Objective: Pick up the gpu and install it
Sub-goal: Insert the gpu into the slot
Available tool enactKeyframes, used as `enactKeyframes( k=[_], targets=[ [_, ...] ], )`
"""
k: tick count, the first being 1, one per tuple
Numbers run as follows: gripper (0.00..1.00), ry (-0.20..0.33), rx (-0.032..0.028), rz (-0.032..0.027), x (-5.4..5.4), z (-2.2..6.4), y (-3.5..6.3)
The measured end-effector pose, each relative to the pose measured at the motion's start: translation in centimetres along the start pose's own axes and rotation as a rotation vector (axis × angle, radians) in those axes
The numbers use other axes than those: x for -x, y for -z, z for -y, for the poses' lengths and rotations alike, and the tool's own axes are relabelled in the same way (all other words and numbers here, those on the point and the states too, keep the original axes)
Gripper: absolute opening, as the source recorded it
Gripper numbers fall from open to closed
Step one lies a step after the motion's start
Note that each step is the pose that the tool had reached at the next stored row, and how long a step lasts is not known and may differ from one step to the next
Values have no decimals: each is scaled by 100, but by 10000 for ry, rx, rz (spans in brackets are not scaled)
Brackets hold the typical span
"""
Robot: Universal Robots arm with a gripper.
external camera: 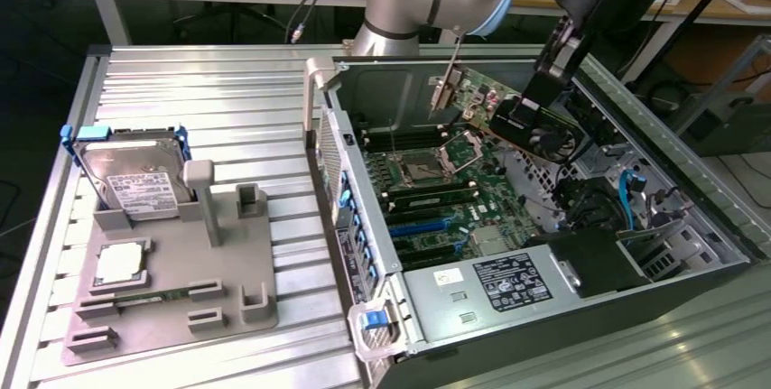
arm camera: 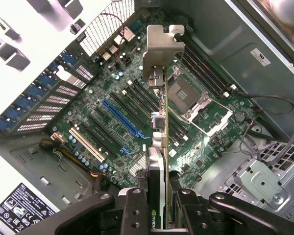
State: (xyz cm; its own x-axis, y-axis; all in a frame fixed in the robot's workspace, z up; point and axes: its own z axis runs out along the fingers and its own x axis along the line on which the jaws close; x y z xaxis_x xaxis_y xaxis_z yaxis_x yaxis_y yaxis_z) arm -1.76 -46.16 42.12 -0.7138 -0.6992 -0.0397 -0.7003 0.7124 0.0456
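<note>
Far on the exterior view's left, grey stand (external camera: 181,303): sits well apart from the action, with the hard drive (external camera: 135,177) propped upright at its far end.
Next along, open case (external camera: 674,181): lies on its side just beside the stand, motherboard (external camera: 446,195) facing up.
Empty blue slot (arm camera: 123,120): runs on a slant across the board in the wrist view, nothing seated in it.
Nearby CPU socket (arm camera: 183,95): lies on the other side of the memory slots from the blue slot.
Airborne gpu (external camera: 488,100): hangs inside the case mouth above the socket end of the board, tilted and touching nothing below.
Long axis of the gpu: runs straight out from the grip to the silver bracket (arm camera: 162,49), edge-on in the wrist view, with the bracket end pointing at the vented rear wall.
Working claw (external camera: 536,105): pinches the gpu near the middle of its length, fingers (arm camera: 133,210) pressed against both faces.
Deciding relation, as a judgement: hangs to the socket side of the blue slot rather than over it, lower edge skewed off the slot's line and well clear above it.
</note>
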Motion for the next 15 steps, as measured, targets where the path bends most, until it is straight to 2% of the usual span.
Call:
enactKeyframes(
  k=[15],
  targets=[
    [27,265,10,-12,0,0,0]
  ],
)
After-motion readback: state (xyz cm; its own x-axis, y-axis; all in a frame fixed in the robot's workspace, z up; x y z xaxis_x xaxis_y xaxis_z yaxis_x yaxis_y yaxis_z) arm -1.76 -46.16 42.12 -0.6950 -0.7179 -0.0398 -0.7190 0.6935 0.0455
